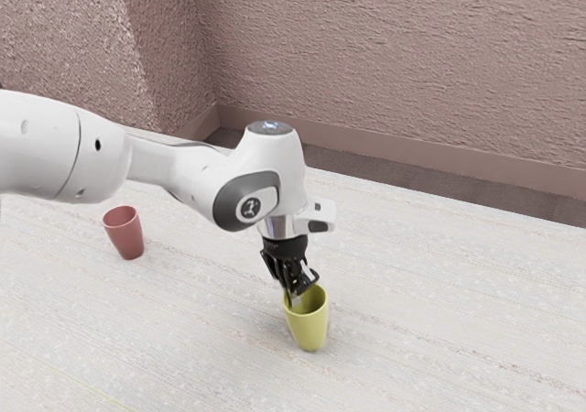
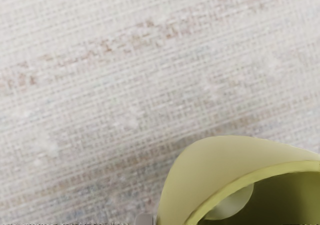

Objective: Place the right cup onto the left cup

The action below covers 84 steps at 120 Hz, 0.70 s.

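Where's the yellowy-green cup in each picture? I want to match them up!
Exterior view: the yellowy-green cup is low in the picture, near the middle from side to side, right by the gripper.
Wrist view: the yellowy-green cup is big in the bottom right corner, partly cut off.
Shared landmark: the pale, streaky tabletop around the cup.

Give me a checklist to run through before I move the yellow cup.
1. The tool is at the rim of the yellow cup: ok.
2. Grip on the yellow cup is secure: cannot tell.
3. The yellow cup is off the table: cannot tell.
4. The red cup is upright on the table: ok.
5. The red cup's mouth is uncovered: ok.
6. The yellow cup is over the red cup: not ok, they are well apart.
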Motion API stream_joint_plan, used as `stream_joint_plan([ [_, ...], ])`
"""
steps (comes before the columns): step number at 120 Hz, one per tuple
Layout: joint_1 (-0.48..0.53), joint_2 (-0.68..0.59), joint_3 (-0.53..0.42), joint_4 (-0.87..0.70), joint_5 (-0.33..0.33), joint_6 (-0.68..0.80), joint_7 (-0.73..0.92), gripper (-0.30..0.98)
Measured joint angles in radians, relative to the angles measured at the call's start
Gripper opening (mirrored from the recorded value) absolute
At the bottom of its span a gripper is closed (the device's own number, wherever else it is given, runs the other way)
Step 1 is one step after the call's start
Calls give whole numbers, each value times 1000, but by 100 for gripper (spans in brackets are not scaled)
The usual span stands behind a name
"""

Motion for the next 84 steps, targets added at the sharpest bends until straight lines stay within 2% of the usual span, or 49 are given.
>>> stream_joint_plan([
  [20, 0, -37, 0, -2, 4, -17, -7, -9],
  [36, 7, -131, 8, -31, -1, -51, -13, -9],
  [57, 9, -268, 94, -95, -8, -96, -15, -10],
  [84, 16, -337, 222, -69, -10, -170, 2, -10],
])
